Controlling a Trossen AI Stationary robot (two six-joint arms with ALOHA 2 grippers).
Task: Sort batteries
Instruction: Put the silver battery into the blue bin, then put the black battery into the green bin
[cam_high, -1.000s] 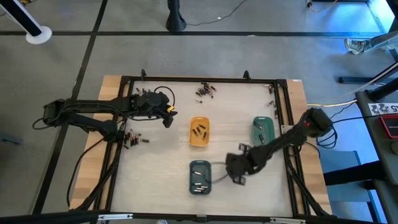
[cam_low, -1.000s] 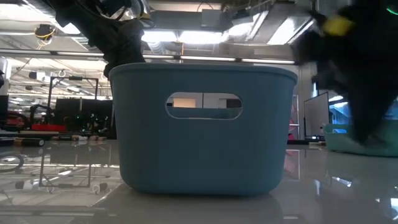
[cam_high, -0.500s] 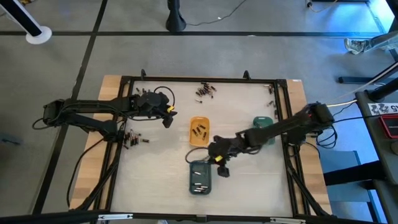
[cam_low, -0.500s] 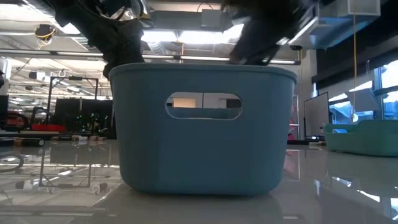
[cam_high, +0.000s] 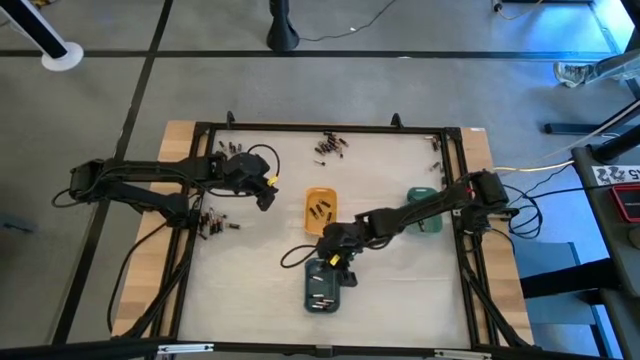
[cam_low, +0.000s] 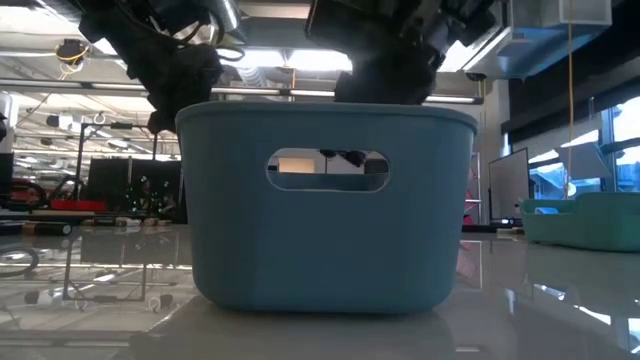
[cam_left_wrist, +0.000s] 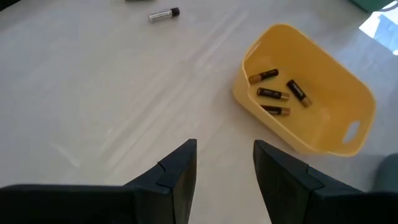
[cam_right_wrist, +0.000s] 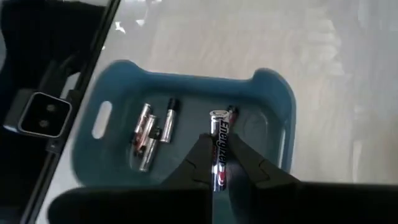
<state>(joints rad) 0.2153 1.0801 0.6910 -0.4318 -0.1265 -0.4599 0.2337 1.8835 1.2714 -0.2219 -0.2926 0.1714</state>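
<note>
My right end effector (cam_right_wrist: 219, 163) has swung in from beside the green tray (cam_high: 424, 208) over the past second and now hangs above the slate-blue tray (cam_right_wrist: 186, 134), over its end nearest the orange tray. The fingers are pinched tight on one silvery battery (cam_right_wrist: 219, 149) with a red-marked end, held lengthwise between them and pointing down into the tray. Below and just beyond my fingertips, a few silvery cells (cam_right_wrist: 151, 132) already lie on the tray floor, well to one side of the one I carry.

That move puts the carry behind me: I judge the step in hand is the release, and this cell belongs with the look-alikes beneath it. From the low view my end effector sits just above the tray's rim, so a drop from here should land inside.

My left end effector (cam_left_wrist: 224, 163) waits off to the side, fingers parted and empty, over bare desk (cam_left_wrist: 93, 93), with the orange tray (cam_left_wrist: 323, 134) and its dark cells (cam_left_wrist: 277, 93) just ahead. A loose battery (cam_left_wrist: 164, 14) lies farther out.
</note>
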